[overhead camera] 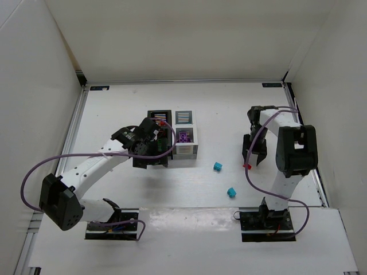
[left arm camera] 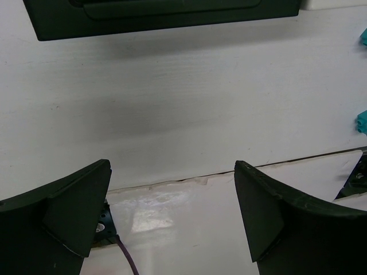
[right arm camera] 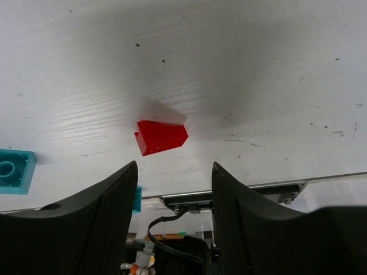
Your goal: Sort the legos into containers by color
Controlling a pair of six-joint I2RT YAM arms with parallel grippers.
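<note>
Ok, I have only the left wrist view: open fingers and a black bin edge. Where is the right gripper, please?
Observer: The right gripper hangs low over the right part of the table, close to a red brick.
Operator: Does it hold that brick?
Observer: No. Its fingers stand apart, and the brick is beyond their tips, not between them.
Operator: Is any brick in a bin?
Observer: Yes, a purple brick is in the near white bin.
</note>
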